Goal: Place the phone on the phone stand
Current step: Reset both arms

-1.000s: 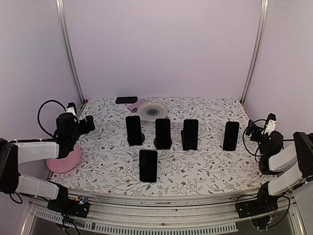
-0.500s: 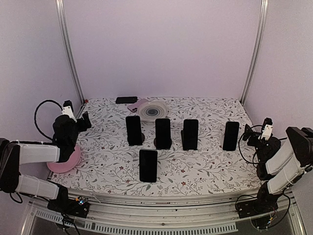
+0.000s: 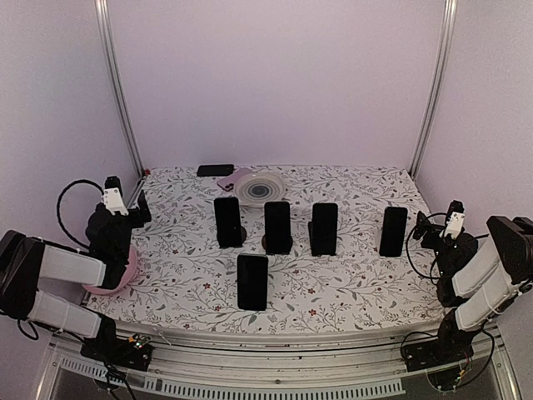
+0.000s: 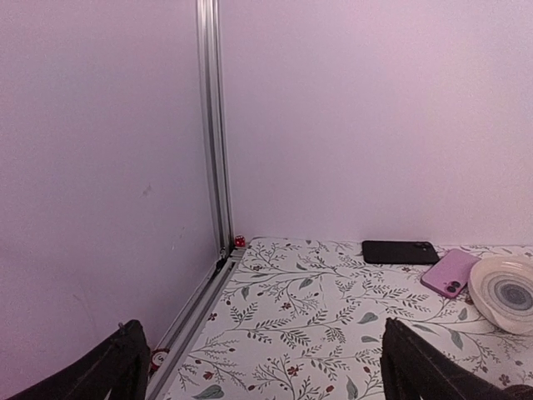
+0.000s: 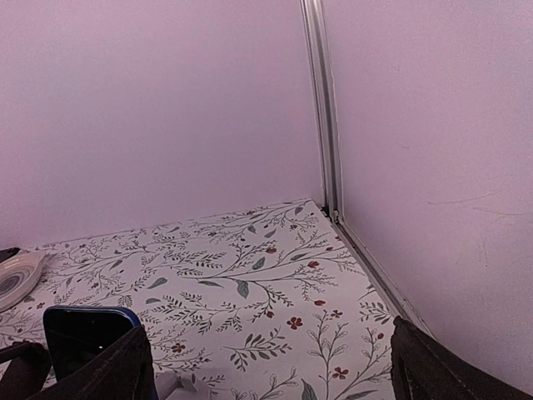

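- The left end effector [image 4: 260, 329] is hanging released and empty at 9 o'clock of the tabletop [image 3: 358, 283], over a pink plate [image 3: 125, 273].
- The right end effector [image 5: 266, 327] is hanging released and empty at 3 o'clock.
- A black phone [image 3: 215, 170] is lying flat at 11 o'clock, just beside a pink phone [image 3: 230, 177].

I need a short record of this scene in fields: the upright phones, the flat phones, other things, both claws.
upright phones: five, four in a row, one nearer the arms
flat phones: black phone, pink phone, far left
other things: white bowl beside pink phone; pink plate at left edge
left claw: open, empty
right claw: open, empty
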You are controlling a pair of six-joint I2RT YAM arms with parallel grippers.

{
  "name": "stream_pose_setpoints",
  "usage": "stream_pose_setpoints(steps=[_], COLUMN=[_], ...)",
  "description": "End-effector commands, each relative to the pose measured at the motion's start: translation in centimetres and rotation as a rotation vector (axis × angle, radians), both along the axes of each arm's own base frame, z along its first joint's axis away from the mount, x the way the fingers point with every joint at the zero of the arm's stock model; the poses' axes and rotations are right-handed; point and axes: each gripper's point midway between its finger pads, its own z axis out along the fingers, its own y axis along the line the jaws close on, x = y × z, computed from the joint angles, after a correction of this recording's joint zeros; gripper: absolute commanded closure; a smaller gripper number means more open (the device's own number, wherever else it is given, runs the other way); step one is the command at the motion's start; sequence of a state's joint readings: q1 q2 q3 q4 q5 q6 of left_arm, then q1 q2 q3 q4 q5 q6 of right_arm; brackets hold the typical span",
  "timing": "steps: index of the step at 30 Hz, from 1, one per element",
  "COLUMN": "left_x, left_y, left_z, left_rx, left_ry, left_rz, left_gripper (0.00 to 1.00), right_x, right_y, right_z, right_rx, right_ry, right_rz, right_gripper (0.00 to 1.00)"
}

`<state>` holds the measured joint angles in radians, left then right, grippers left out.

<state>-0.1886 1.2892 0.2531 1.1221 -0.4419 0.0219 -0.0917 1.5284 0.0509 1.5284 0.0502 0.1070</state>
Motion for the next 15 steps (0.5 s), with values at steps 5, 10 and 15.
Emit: stream_pose_setpoints(steps=[5, 10, 15], left_x=[-4.0, -2.8, -2.5], left_y=[1.6, 0.4, 0.2], left_z=[-1.3, -1.6, -2.5], left_rx=[-0.013, 0.057, 0.106], left_ry=[-0.068, -0.053, -0.096], left_rz=[0.033, -0.023, -0.031], left_gripper=[0.03, 0.03, 0.03], right_x=[-1.0, -1.0, -0.8], right_y=[0.0, 0.0, -0.1], right_z=[2.6, 2.7, 2.6], right_rx=[-0.015, -0.014, -0.014], right_ry=[-0.121, -0.122, -0.116], right_rz=[-0.012, -0.012, -0.015], right_gripper=[0.01, 0.01, 0.01])
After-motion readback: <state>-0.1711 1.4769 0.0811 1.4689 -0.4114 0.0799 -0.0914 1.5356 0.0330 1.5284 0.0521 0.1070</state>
